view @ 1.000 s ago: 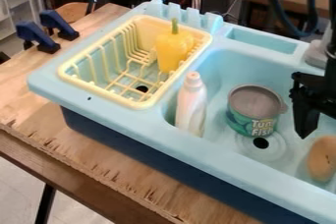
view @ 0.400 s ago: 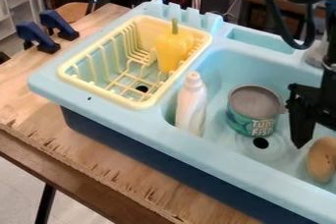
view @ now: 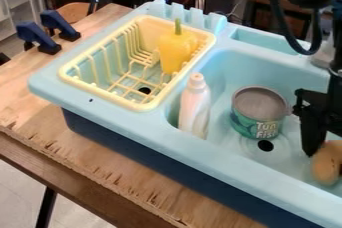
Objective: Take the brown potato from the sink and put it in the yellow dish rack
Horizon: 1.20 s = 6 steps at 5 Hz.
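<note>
Fingers apart, the gripper [view: 325,161] straddles a tan potato-like toy [view: 326,166] in the sink [view: 224,155]; an off-centre pinch could roll it away (rounded sides slip).

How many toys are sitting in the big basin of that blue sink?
3 that I see: a white bottle by the left wall, a tin can toward the middle, and a rounded tan toy at the claw. The claw may hide more.

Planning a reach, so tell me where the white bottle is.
In the camera view, the white bottle is at the sink basin's left end, between the yellow rack and the can.
</note>
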Motion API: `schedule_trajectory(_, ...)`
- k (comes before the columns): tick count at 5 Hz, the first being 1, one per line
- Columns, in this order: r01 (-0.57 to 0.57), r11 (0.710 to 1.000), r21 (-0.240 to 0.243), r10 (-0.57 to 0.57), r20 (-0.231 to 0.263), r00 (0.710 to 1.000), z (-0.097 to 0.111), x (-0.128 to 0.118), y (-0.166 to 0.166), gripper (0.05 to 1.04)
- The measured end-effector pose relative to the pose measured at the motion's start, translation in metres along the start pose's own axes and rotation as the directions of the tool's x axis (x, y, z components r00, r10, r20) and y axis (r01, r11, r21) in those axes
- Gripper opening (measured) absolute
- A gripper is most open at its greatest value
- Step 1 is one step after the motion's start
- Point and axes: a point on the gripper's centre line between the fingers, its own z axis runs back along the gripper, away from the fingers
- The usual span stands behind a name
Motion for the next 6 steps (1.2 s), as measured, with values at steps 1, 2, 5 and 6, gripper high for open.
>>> schedule_trajectory(1, 0.039, 0.999, -0.006, -0.039, -0.001, 0.999, 0.001, 0.001, -0.005, 0.571)
schedule_trajectory(2, 0.044, 0.999, -0.007, -0.044, 0.012, 0.999, 0.001, 0.003, -0.007, 0.519)
schedule_trajectory(5, 0.05, 0.996, 0.07, -0.053, 0.054, 0.997, 0.07, -0.03, -0.025, 0.503)
schedule_trajectory(6, 0.047, 0.994, 0.097, -0.054, 0.072, 0.996, 0.095, -0.04, -0.022, 0.503)
